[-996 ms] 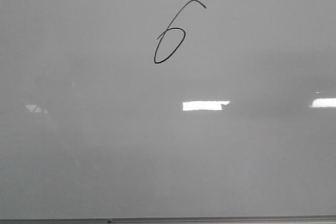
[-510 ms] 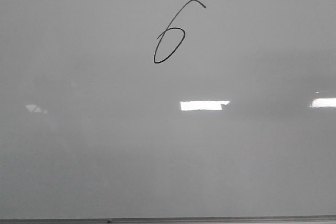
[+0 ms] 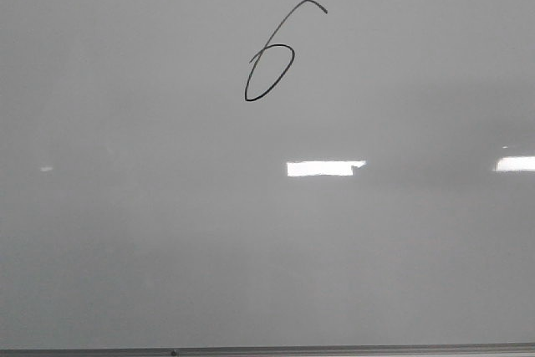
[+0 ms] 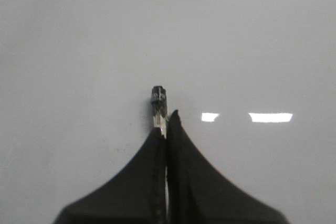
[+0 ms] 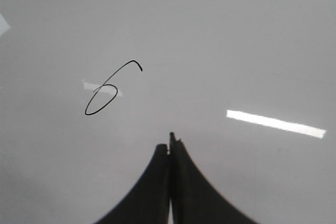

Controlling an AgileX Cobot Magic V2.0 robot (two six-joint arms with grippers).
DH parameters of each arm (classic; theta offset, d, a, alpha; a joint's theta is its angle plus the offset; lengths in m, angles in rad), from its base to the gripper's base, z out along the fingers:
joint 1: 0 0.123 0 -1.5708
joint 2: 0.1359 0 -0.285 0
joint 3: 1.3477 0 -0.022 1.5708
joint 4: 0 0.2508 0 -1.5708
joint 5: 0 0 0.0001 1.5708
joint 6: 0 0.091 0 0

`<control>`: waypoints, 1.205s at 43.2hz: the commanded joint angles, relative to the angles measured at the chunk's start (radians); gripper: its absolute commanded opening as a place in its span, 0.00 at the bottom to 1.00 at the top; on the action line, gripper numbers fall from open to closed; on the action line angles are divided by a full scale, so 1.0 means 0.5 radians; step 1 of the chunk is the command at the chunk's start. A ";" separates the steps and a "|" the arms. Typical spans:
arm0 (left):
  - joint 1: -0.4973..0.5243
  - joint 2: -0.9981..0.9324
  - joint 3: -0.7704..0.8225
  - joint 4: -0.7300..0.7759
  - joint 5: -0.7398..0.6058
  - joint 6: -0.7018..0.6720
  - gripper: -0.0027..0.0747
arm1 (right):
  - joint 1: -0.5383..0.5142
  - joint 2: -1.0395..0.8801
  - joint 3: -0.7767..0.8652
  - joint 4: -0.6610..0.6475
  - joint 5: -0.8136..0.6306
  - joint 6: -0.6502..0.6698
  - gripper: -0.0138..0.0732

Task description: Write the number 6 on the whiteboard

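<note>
The number 6 is a thin black slanted stroke high on the whiteboard, a little left of the middle in the front view. No gripper shows in the front view. In the left wrist view my left gripper is shut on a marker whose dark tip sticks out past the fingertips, over bare whiteboard. In the right wrist view my right gripper is shut and holds nothing I can see. It hangs over the whiteboard, apart from the number 6.
Bright rectangular light glares lie on the board. The thin grey frame edge runs along the bottom of the front view.
The number 6 is unchanged. A faint triangular reflection at the left of the board has shrunk to a small spot, and the middle glare has shifted slightly left.
</note>
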 commanded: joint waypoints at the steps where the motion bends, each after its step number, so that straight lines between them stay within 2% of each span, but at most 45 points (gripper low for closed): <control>1: -0.071 -0.060 0.100 0.002 -0.158 -0.048 0.01 | -0.013 0.019 -0.050 0.018 -0.151 0.008 0.08; 15: -0.235 -0.055 0.314 0.018 -0.280 -0.048 0.01 | -0.013 0.021 -0.050 0.018 -0.148 0.008 0.08; 52: -0.235 -0.051 0.314 0.010 -0.298 -0.048 0.01 | -0.013 0.021 -0.050 0.018 -0.148 0.008 0.08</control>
